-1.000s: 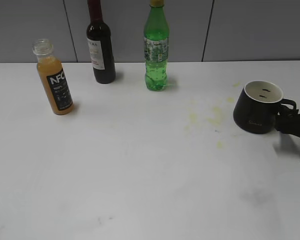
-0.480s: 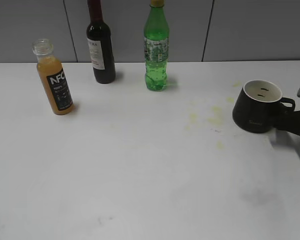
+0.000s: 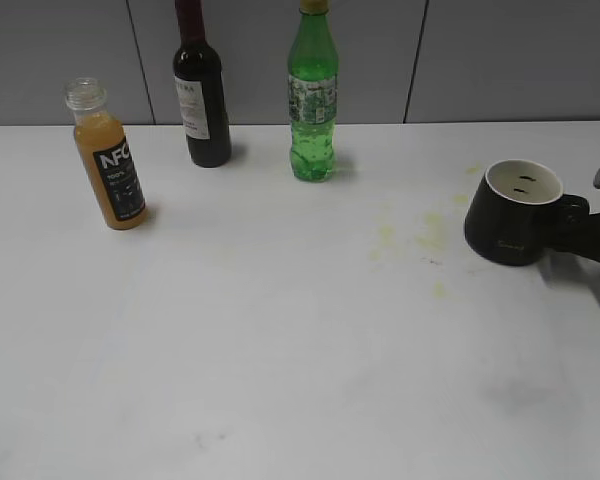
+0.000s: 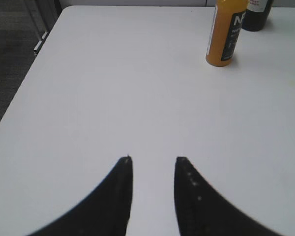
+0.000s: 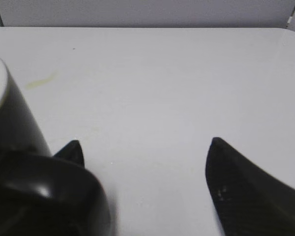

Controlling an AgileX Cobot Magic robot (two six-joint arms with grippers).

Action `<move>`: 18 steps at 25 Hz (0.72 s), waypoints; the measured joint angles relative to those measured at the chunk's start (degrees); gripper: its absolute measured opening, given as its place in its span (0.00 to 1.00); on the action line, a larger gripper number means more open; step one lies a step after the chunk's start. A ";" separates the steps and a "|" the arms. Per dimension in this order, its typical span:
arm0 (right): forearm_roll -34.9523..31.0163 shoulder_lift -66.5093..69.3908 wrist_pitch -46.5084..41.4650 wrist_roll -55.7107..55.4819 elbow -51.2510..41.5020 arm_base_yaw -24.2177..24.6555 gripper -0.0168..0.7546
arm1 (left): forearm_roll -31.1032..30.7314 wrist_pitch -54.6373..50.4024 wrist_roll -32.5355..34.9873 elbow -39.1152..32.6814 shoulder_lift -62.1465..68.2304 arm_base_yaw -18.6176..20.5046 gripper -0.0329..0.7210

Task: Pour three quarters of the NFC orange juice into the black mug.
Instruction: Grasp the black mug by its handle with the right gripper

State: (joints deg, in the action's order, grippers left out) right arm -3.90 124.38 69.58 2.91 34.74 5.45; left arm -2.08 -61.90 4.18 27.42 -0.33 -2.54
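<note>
My right gripper [image 5: 145, 150], jaws spread wide and empty, sits at the handle side of the mug [image 3: 513, 212], its left finger against the handle. My left gripper [image 4: 153, 160] hangs parted, grasping nothing. The juice [image 3: 107, 155] stands upright, uncapped, far left of the mug.

Uncapped NFC orange juice [image 3: 109, 158], black mug [image 3: 510, 217] upright
</note>
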 joint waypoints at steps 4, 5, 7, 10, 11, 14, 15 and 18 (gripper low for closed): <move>1.52 0.71 0.00 0.00 1.69 0.04 0.79 | 0.00 0.00 0.00 0.00 0.00 0.00 0.36; 1.88 0.76 -0.06 0.00 1.93 0.04 0.79 | 0.00 0.00 0.00 0.00 0.00 0.00 0.36; 2.47 0.83 -0.06 0.00 2.35 0.04 0.75 | 0.00 0.00 0.00 0.00 0.00 0.00 0.36; 3.90 1.65 -0.06 0.00 2.97 0.04 0.65 | 0.00 0.00 0.00 0.00 0.00 0.00 0.36; 4.71 2.06 0.13 -0.07 3.16 0.04 0.61 | 0.00 0.00 0.00 0.00 0.00 0.00 0.36; 6.35 2.82 0.82 -0.13 3.48 0.04 0.41 | 0.00 0.00 0.00 0.00 0.00 0.00 0.36; 6.79 2.86 0.82 -0.13 3.48 0.04 0.30 | 0.00 0.00 0.00 0.00 0.00 0.00 0.36; 7.84 2.99 1.10 -0.53 3.79 0.04 0.10 | 0.00 0.00 0.00 0.00 0.00 0.00 0.36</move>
State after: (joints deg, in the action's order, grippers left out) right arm 3.93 127.37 70.68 2.38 38.53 5.50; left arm -2.08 -61.90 4.18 27.42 -0.33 -2.54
